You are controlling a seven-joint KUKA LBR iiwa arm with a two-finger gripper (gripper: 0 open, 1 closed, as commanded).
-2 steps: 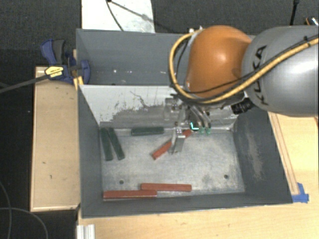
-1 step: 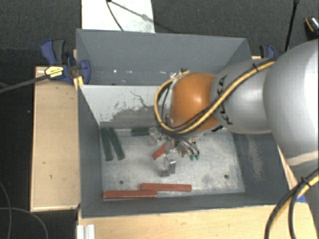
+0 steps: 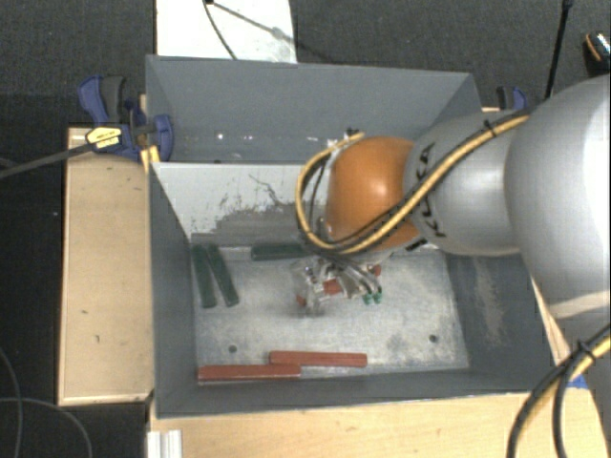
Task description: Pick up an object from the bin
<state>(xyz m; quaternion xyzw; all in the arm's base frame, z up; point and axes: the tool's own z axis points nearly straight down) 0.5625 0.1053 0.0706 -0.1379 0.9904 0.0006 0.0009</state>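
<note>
1. Reaches in from the right, over the right rim of the grey metal bin (image 3: 286, 113): silver arm (image 3: 496, 189), with an orange cover (image 3: 368, 194) and a looped yellow-black cable at the wrist.
2. Sits low at the middle of the bin floor: gripper (image 3: 336, 286), tucked under the orange cover. Open or closed: cannot tell.
3. Right at the gripper tip, mid-floor: a small red bit (image 3: 329, 290) and a small green bit (image 3: 370, 297), too small to identify. Cannot tell whether either is gripped.
4. Just behind and left of the gripper, near the foot of the back wall: one dark green stick (image 3: 277, 252), lying flat along that wall.
5. Well to the left, close to the left wall: a pair of dark green sticks (image 3: 215, 277), side by side and touching.
6. Along the front edge: two red-brown sticks (image 3: 286, 364), end overlapping end, well apart from the gripper.
7. Bare floor to the right and front-right of the gripper, and between the gripper and the green pair.
</note>
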